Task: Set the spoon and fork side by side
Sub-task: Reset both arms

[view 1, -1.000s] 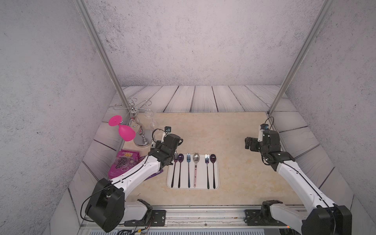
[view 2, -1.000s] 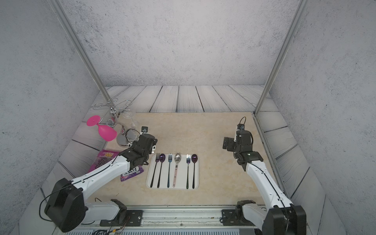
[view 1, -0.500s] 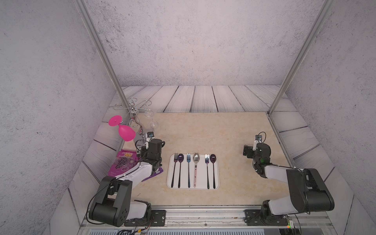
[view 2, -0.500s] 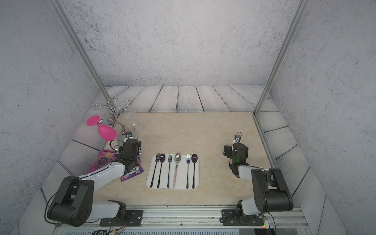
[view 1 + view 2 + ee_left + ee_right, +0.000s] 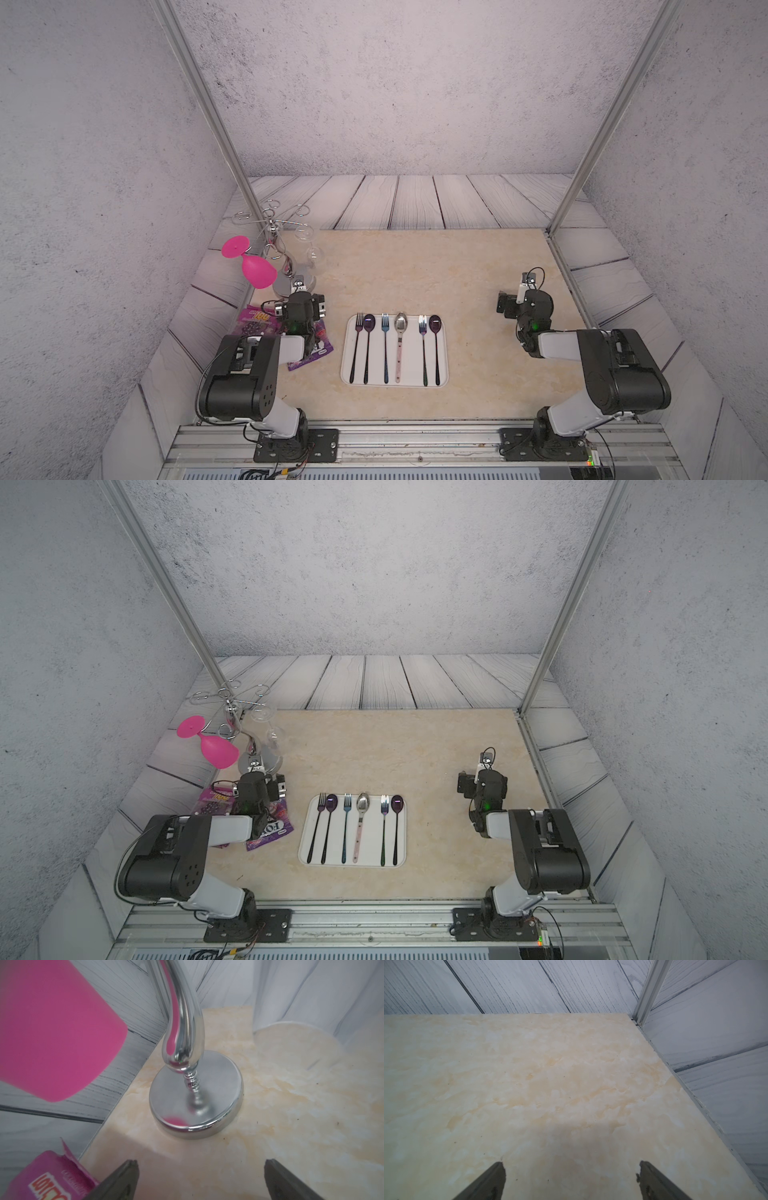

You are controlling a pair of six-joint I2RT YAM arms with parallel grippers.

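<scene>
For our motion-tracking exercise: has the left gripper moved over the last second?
Yes. The left gripper has pulled away from the tray toward the robot's left, and now sits beside the metal stand, jaws open.

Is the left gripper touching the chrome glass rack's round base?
Apart. The left wrist view shows a strip of bare tabletop between the open left gripper and the rack base.

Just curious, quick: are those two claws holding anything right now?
Left gripper: open, holding nothing.
Right gripper: open, holding nothing.
</scene>
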